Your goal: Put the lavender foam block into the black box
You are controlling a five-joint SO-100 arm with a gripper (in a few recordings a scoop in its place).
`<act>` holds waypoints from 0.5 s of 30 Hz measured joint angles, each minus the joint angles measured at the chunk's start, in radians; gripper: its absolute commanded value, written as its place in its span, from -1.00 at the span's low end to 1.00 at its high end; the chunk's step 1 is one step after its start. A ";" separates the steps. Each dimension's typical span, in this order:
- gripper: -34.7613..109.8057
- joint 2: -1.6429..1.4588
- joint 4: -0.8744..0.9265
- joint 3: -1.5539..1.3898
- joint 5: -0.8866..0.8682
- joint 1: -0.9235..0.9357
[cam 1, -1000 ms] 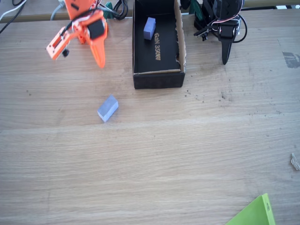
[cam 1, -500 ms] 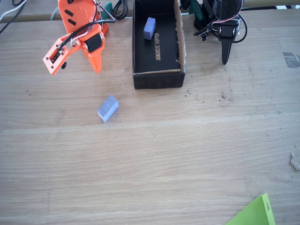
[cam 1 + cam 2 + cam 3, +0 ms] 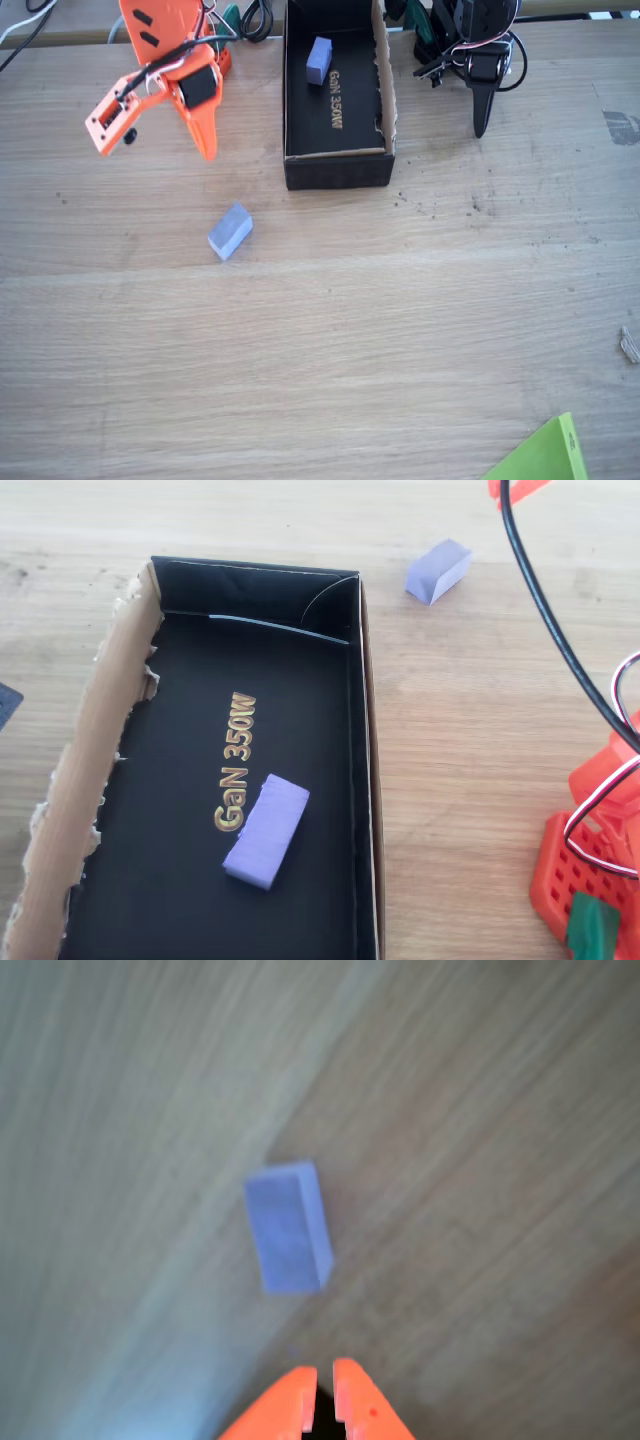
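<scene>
The fingers (image 3: 300, 1400) are sitting nearly closed and empty. The gripper (image 3: 205, 135) is hovering near the table's (image 3: 400, 330) far-left edge. The block (image 3: 230, 232) is lying mid-table, apart from the box (image 3: 385, 130). Advice: open wide, align across the block's short sides, then descend.

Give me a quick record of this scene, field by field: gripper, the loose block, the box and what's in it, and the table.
gripper: orange, fingertips nearly together, holding nothing, above the table short of the block
block on table: lavender foam, lying on bare wood apart from the box, in front of the gripper in the wrist view
box: black, open top, torn brown cardboard edge, gold "GaN 350W" lettering inside
second block: lavender, lying flat inside the box beside the lettering
table: light wood
task state: block on table not yet grasped
</scene>
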State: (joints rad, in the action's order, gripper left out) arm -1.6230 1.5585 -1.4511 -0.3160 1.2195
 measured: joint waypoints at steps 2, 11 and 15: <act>-0.52 0.029 0.000 0.003 -0.008 0.005; -0.52 0.104 0.000 0.069 -0.086 0.002; -0.52 0.112 0.000 0.084 -0.155 -0.021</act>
State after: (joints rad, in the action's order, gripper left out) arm -1.5110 1.5585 -1.3668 -0.4709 1.1980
